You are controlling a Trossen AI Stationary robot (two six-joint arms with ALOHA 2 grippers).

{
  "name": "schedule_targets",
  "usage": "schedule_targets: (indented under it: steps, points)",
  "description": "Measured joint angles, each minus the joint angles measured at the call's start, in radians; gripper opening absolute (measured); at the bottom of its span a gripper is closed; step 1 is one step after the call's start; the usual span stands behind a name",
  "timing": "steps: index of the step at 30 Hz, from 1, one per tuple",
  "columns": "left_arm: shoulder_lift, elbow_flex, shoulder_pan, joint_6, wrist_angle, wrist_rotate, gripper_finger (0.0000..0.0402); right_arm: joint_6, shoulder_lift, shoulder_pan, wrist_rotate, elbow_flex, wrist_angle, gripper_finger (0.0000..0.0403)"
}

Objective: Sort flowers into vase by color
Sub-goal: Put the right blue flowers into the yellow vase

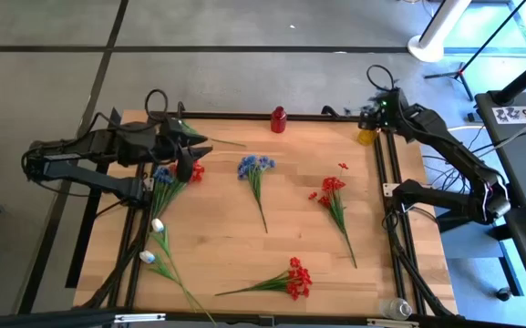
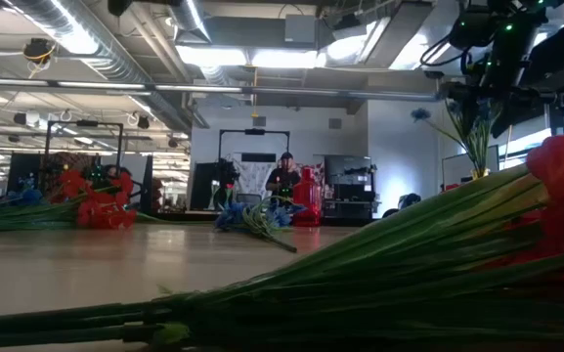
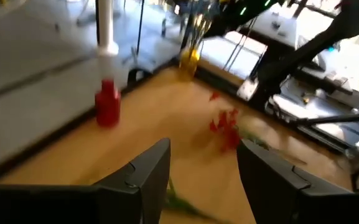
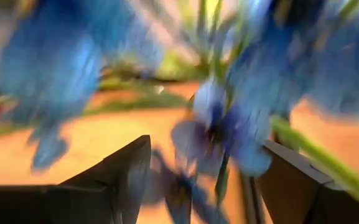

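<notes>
My left gripper is open and hovers over the table's far left part. A blue-and-red bunch lies just near of it, and a thin green stem lies on the wood below its fingers. My right gripper is open at the far right corner, above the yellow vase. A blue spray stands up between its fingers. Loose on the table lie a blue spray, red sprays and a white one. A red vase stands at the far edge. My right gripper points down over the blue spray's blossom heads, which fill the gap between its open fingers. A green stem passes close by the other finger. I cannot tell whether either finger touches the spray.
A black frame rail runs along the table's right side and another along its left. A clear object sits at the near right corner. Bare wood lies between the loose sprays in the table's middle.
</notes>
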Motion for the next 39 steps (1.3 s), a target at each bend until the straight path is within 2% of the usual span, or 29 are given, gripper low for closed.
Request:
schedule_targets:
  steps: [4,8,13,19,25,33,39]
  points:
    - [0.014,-0.006,-0.034,-0.107,-0.123,0.038,0.0169,-0.015,0.000,0.001,-0.065,0.040,-0.127,0.0266]
    - [0.052,-0.057,-0.088,-0.187,-0.147,0.063,0.0152,-0.038,-0.005,0.012,-0.130,0.092,-0.240,0.0266]
    - [0.142,-0.146,-0.140,-0.288,-0.119,0.043,0.0142,0.013,-0.053,0.162,-0.160,0.156,-0.282,0.0266]
    - [0.271,-0.253,-0.128,-0.514,0.071,0.011,0.0152,0.186,-0.078,0.456,-0.122,0.190,-0.273,0.0266]
    - [0.438,-0.275,-0.059,-0.601,0.249,0.037,0.0190,0.305,-0.076,0.664,-0.048,0.192,-0.242,0.0266]
    - [0.715,-0.275,-0.033,-0.706,0.534,0.059,0.0219,0.314,-0.076,0.782,0.000,0.192,-0.147,0.0266]
    - [0.860,-0.275,0.005,-0.795,0.646,-0.005,0.0220,0.307,-0.076,0.815,-0.001,0.192,-0.133,0.0266]
